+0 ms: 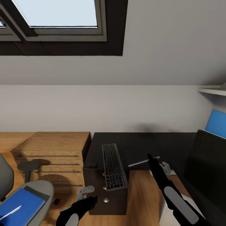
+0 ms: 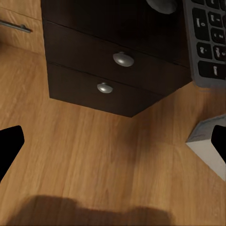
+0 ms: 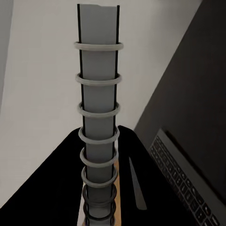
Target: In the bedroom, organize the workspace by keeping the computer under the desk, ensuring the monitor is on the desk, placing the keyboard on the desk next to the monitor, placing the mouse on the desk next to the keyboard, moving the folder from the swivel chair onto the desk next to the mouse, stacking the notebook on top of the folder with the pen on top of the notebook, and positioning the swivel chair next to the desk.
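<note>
dark desk [image 1: 138,144] ahead under the skylight, keyboard [image 1: 113,166] lying on it. right gripper [image 3: 99,188] clamped on the spiral notebook [image 3: 98,94], left gripper [image 2: 113,146] spread wide, empty. folder [image 1: 18,205] sits on the swivel chair [image 1: 40,188]; i'd move it first, notebook level.

A keyboard [image 1: 113,166] and mouse [image 1: 91,164] lie on the dark desk [image 1: 135,144].

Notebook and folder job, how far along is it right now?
Not done yet: the keyboard lies on the dark desk, the mouse beside it and the monitor at the desk's right. In hand: the right gripper is clamped on the spiral notebook. Left: the blue folder sits on the swivel chair with the pen on it.
</note>
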You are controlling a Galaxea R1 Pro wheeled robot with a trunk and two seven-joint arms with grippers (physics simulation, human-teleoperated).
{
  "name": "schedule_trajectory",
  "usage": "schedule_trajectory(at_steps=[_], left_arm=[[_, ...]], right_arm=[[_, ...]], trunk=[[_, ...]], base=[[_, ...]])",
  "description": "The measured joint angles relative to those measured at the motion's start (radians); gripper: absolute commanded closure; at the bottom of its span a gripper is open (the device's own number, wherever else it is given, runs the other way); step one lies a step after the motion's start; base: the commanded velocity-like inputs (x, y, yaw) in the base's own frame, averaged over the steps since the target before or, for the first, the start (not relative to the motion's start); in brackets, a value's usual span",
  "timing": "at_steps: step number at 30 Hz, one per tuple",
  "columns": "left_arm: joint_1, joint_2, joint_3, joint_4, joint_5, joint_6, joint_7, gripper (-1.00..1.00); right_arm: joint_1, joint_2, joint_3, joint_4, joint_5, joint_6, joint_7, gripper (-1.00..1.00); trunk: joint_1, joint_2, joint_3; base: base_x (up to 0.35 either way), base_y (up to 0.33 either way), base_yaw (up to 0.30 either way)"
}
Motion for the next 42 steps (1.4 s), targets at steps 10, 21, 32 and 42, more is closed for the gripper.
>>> schedule_trajectory(at_steps=[10, 21, 32, 42], left_arm=[[0.0, 0.002, 0.001, 0.0, -0.001, 0.0, 0.002, -1.0], [0.0, 0.003, 0.003, 0.0, -0.001, 0.0, 0.001, -1.0], [0.0, 0.005, 0.009, -0.009, 0.001, -0.038, 0.0, -1.0], [-0.001, 0.006, 0.066, -0.082, 0.052, -0.11, 0.003, -1.0]], right_arm=[[0.0, -0.003, 0.001, 0.008, 0.002, 0.0, 0.007, 1.0], [0.004, -0.015, 0.002, 0.006, 0.004, 0.004, 0.009, 1.0], [0.008, -0.013, 0.003, 0.008, 0.005, 0.001, 0.011, 1.0], [0.008, 0.004, 0.002, 0.018, 0.005, -0.016, 0.006, 1.0]], trunk=[[0.0, 0.0, 0.0], [0.0, 0.0, 0.0], [0.0, 0.0, 0.0], [0.012, -0.021, -0.009]], base=[[0.033, 0.0, 0.0], [0.146, 0.019, 0.0], [0.015, 0.001, 0.0], [0.0, 0.0, 0.0]])
